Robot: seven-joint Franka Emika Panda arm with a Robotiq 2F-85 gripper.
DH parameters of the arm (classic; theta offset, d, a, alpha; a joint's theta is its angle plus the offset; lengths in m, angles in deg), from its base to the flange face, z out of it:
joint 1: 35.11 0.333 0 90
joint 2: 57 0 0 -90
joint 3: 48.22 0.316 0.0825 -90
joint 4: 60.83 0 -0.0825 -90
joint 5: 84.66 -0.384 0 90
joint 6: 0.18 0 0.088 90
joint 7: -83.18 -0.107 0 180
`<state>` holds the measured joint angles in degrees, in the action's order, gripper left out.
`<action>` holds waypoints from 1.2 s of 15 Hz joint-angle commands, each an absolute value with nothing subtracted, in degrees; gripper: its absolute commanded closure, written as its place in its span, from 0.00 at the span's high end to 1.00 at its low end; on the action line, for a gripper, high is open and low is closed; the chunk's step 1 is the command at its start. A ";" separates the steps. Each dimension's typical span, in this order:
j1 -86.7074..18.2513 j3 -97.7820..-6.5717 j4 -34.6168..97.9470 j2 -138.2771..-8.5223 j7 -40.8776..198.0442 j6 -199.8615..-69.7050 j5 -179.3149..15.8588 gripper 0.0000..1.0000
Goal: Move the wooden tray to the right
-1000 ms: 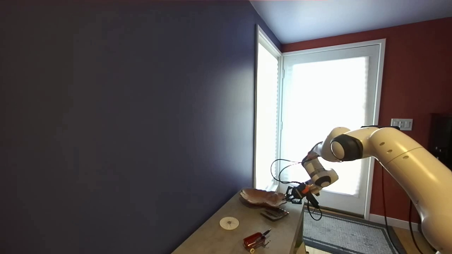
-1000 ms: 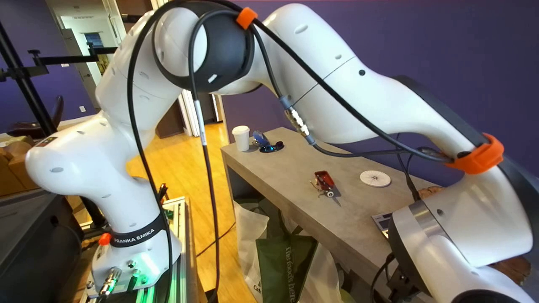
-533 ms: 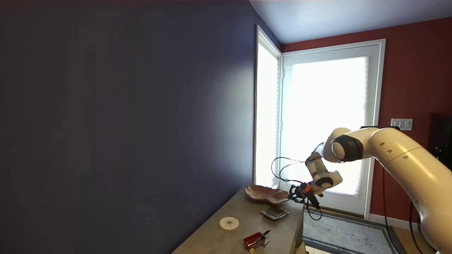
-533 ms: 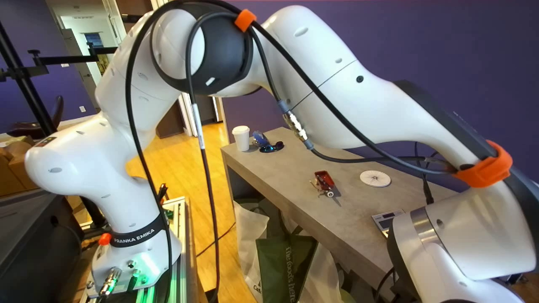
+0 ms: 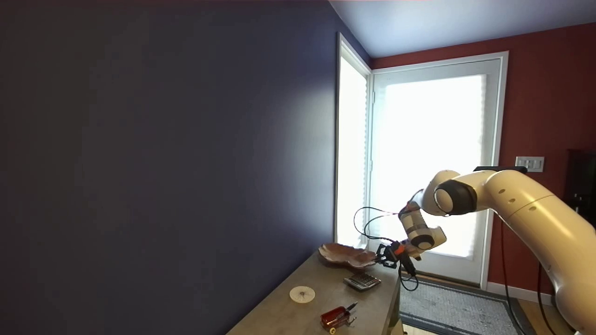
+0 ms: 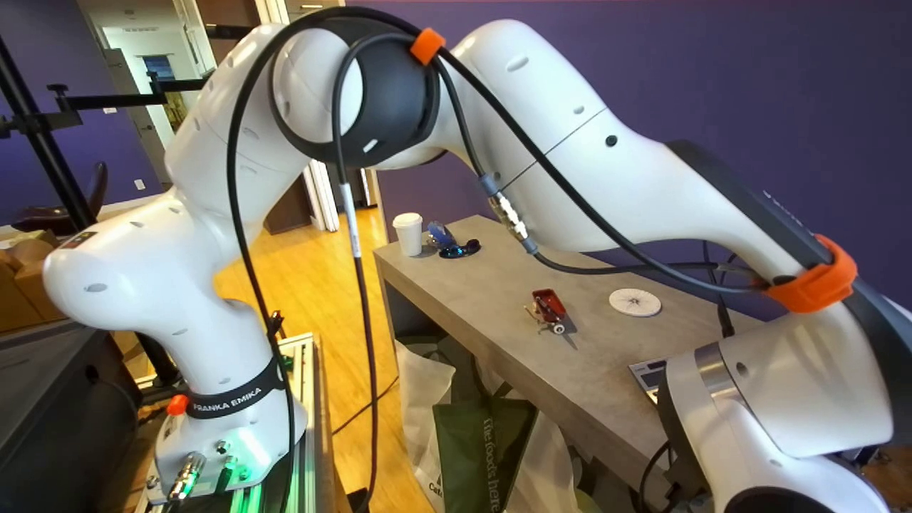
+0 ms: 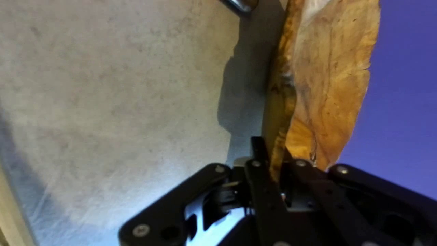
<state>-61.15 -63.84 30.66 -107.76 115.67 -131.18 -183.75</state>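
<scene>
The wooden tray [image 5: 344, 255], shallow and brown with a raised wavy rim, is at the far end of the desk by the window in an exterior view. In the wrist view the orange-brown tray [image 7: 327, 85] fills the upper right, seen steeply along its rim. My gripper [image 7: 274, 152] is shut on the tray's near rim, one finger on each side of it. In an exterior view my gripper [image 5: 377, 258] is at the tray's right end. Whether the tray touches the desk is hard to tell. In an exterior view the arm hides the tray and gripper.
On the desk [image 6: 491, 285] are a calculator [image 5: 362, 281] close in front of the tray, a white disc [image 5: 302, 294], a red object with metal tools [image 5: 336, 317], a white cup [image 6: 408, 235] and dark sunglasses [image 6: 457, 249]. A purple wall [image 7: 406, 112] borders the tray.
In an exterior view the tray and gripper shift right, then back left. More of the calculator shows now. Tray parts seen a second ago are now behind the arm.
</scene>
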 commanded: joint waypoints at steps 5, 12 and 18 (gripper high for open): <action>-60.43 -63.11 27.12 -108.75 118.31 -131.40 -184.60 0.02; -60.49 -63.19 26.73 -108.43 120.39 -129.84 -182.49 0.53; -60.75 -64.17 28.65 -106.38 120.78 -128.68 -178.14 0.89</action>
<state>-60.17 -63.67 27.36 -108.17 120.14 -130.39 -180.87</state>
